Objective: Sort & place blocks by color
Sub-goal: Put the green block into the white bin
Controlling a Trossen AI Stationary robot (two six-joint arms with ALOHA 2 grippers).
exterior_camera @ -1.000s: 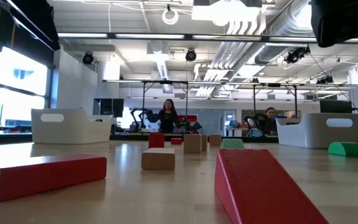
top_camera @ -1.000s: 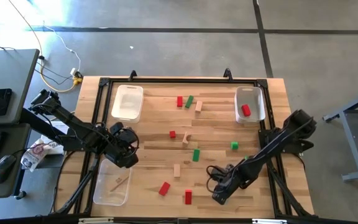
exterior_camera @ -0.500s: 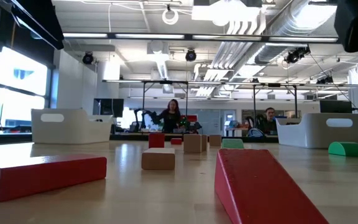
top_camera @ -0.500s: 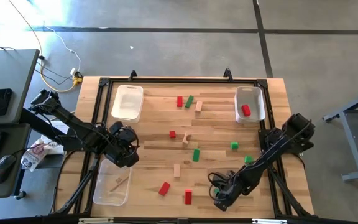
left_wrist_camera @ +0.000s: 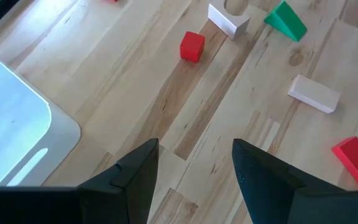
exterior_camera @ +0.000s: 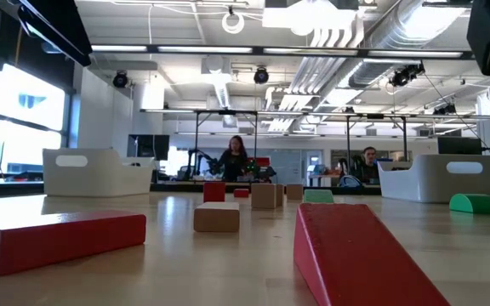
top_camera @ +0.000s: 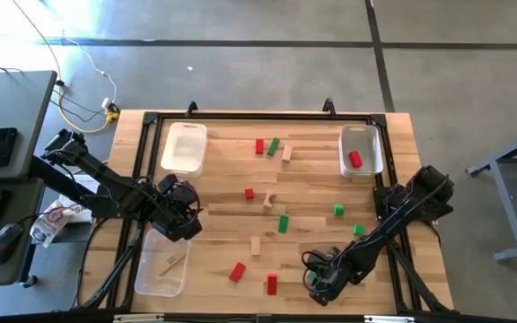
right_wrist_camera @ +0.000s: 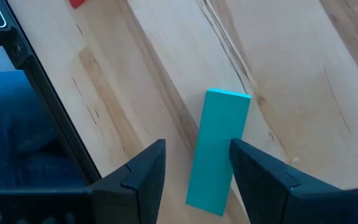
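Red, green and plain wooden blocks lie scattered flat on the wooden table [top_camera: 312,179]. One red block [top_camera: 355,159] sits in the far right white bin [top_camera: 361,136]. My right gripper [top_camera: 321,283] [right_wrist_camera: 196,146] hangs open near the table's near edge. A teal block [right_wrist_camera: 219,149] lies flat on the table below it, one end between the fingers. The gripper hides part of this block in the high view. My left gripper [top_camera: 182,211] [left_wrist_camera: 194,152] waits open above the table's left side, by the clear bin [top_camera: 162,263]. My right gripper points down over one end of the teal block [right_wrist_camera: 210,193], with the fingers [right_wrist_camera: 145,168] along its long sides. I cannot tell whether either finger touches it. The block lies flat on the table.
An empty white bin [top_camera: 184,148] stands at the far left. Red blocks [top_camera: 237,271] [top_camera: 272,284] lie near the right gripper, and green ones [top_camera: 358,230] [top_camera: 283,222] lie farther off. A black frame [top_camera: 393,269] borders the table. People show in the room behind [exterior_camera: 233,160].
My right gripper has moved a little toward the table's near edge, its arm swinging with it. The blocks have stayed where they were.
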